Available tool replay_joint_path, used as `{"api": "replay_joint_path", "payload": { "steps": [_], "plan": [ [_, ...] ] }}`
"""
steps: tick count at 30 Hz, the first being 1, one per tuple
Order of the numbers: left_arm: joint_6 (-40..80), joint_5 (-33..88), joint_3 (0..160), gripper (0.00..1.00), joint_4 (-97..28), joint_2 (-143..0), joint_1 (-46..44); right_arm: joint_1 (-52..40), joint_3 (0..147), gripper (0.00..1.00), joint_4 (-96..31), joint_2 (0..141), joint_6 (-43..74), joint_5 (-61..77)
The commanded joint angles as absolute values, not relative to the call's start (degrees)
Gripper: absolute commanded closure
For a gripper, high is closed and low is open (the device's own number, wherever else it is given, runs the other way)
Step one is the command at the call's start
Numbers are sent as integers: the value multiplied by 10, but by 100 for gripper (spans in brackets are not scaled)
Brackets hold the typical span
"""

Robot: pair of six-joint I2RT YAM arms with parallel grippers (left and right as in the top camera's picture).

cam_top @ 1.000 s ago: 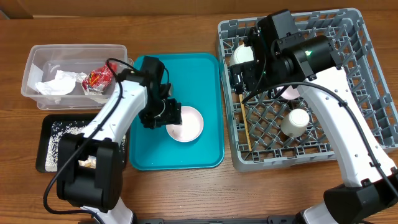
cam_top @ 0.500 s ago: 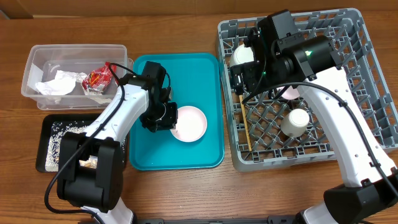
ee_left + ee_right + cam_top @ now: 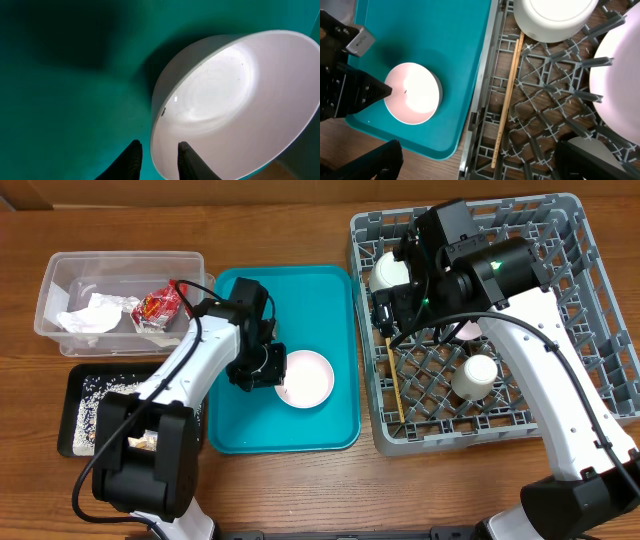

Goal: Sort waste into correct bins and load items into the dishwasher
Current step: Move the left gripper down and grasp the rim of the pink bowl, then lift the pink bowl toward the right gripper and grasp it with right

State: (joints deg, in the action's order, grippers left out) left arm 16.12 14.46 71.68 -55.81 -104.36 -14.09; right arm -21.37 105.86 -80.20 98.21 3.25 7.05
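Note:
A white bowl (image 3: 305, 378) sits on the teal tray (image 3: 300, 300). My left gripper (image 3: 264, 368) is closing on the bowl's (image 3: 235, 95) left rim, one finger (image 3: 131, 161) outside and the other inside. My right gripper (image 3: 392, 305) hangs open over the left side of the grey dishwasher rack (image 3: 600, 330), holding nothing. In the rack are another white bowl (image 3: 390, 268), a white cup (image 3: 476, 375), a plate (image 3: 620, 65) and two wooden chopsticks (image 3: 395, 385). The clear bin (image 3: 60, 275) holds a white napkin (image 3: 90, 315) and a red wrapper (image 3: 157, 307).
A black tray (image 3: 75, 385) with rice scraps (image 3: 95, 385) lies at the front left, partly under my left arm. The teal tray's raised rim and the rack's wall stand close together, between the bowl and the rack. Bare wooden table lies in front.
My left gripper is closing on the bowl's rim, and the bowl has shifted slightly right on the teal tray. The right arm has barely moved.

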Motion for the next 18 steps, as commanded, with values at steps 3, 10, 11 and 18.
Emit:
{"api": "replay_joint_path", "payload": {
  "steps": [3,10,11,18],
  "plan": [
    [172,130,697,74,-534,-1035,-162,-212,1068,0,-801,981,35,72],
    [172,118,698,96,-538,-1035,-158,-212,1068,0,-801,981,35,72],
    [172,118,701,96,-541,-1035,-155,-212,1068,0,-801,981,35,72],
    [171,118,762,96,-598,-1034,-146,-212,1068,0,-802,981,35,104]
  ]
}}
